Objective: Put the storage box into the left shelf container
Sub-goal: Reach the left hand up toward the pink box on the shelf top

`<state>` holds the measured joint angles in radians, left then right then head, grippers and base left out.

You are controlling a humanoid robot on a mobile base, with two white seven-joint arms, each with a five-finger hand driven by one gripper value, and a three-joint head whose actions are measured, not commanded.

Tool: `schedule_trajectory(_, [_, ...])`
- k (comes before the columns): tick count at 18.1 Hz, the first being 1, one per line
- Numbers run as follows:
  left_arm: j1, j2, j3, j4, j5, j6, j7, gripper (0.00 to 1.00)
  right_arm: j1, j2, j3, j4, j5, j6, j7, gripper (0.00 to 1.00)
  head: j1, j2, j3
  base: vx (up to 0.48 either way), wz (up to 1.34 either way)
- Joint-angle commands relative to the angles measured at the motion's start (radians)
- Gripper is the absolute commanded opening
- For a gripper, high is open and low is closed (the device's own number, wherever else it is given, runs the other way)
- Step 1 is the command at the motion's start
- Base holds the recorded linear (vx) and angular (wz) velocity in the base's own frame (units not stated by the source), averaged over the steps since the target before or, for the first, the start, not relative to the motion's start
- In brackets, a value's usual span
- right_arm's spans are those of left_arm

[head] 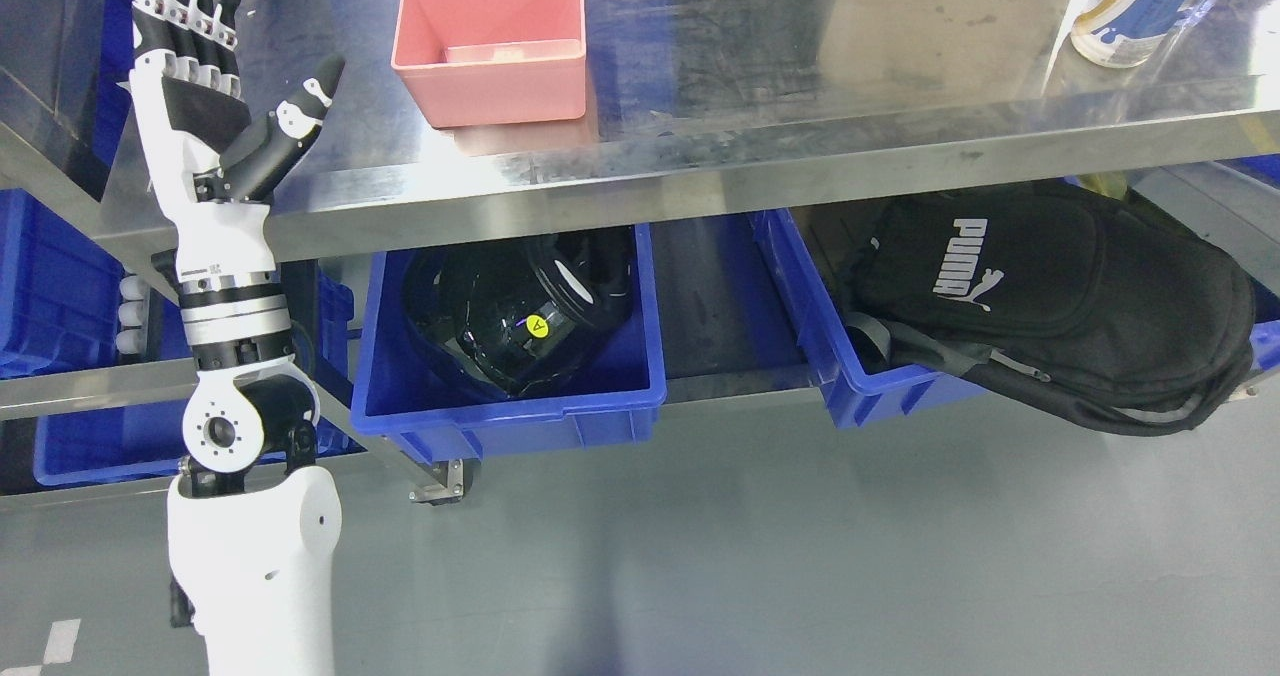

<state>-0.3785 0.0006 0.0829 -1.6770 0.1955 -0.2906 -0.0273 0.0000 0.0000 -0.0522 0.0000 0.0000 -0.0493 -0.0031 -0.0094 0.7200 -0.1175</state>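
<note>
I see my left hand (205, 66) raised left of the pink storage box (490, 41), fingers straight, thumb splayed, holding nothing. The box sits upright on the steel table (760, 146).

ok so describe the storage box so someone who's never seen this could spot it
Look at the steel table top. Near its front edge, left of middle, sits the storage box, an open, empty tub. It is the only pink thing; the bins on the shelf below are blue.
</note>
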Motion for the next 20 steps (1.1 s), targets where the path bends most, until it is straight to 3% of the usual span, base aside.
schedule_trajectory(1, [0.018, 0.017, 0.029, -0.003, -0.001, -0.002, -0.009, 1.00, -0.003, -0.017, 0.000, -0.017, -0.021, 0.000, 0.002, 1.00, 0.0000, 0.000, 0.000, 0.000, 0.00])
schedule_trajectory(4, [-0.014, 0.017, 0.073, -0.001, -0.001, 0.028, -0.127, 1.00, -0.003, -0.017, 0.000, -0.017, -0.021, 0.000, 0.002, 1.00, 0.0000, 0.000, 0.000, 0.000, 0.00])
schedule_trajectory(6, [-0.060, 0.039, 0.112, 0.003, -0.001, 0.106, -0.288, 1.00, -0.003, -0.017, 0.000, -0.017, -0.021, -0.001, 0.002, 1.00, 0.0000, 0.000, 0.000, 0.000, 0.00])
schedule_trajectory(10, [-0.241, 0.227, 0.120, 0.074, -0.098, 0.168, -0.512, 1.00, -0.005, -0.017, 0.000, -0.017, -0.021, 0.000, 0.000, 1.00, 0.0000, 0.000, 0.000, 0.000, 0.00])
schedule_trajectory(13, [-0.336, 0.364, -0.022, 0.131, -0.149, 0.171, -0.652, 0.99, -0.005, -0.017, 0.000, -0.017, -0.021, 0.000, 0.002, 1.00, 0.0000, 0.000, 0.000, 0.003, -0.03])
schedule_trajectory(17, [-0.362, 0.459, -0.216, 0.181, -0.247, 0.185, -0.743, 0.98, -0.003, -0.017, 0.000, -0.017, -0.021, 0.000, 0.000, 1.00, 0.0000, 0.000, 0.000, 0.001, 0.01])
schedule_trajectory(20, [-0.434, 0.457, -0.264, 0.268, -0.364, 0.211, -0.749, 0.98, -0.003, -0.017, 0.000, -0.017, -0.021, 0.000, 0.002, 1.00, 0.0000, 0.000, 0.000, 0.001, -0.01])
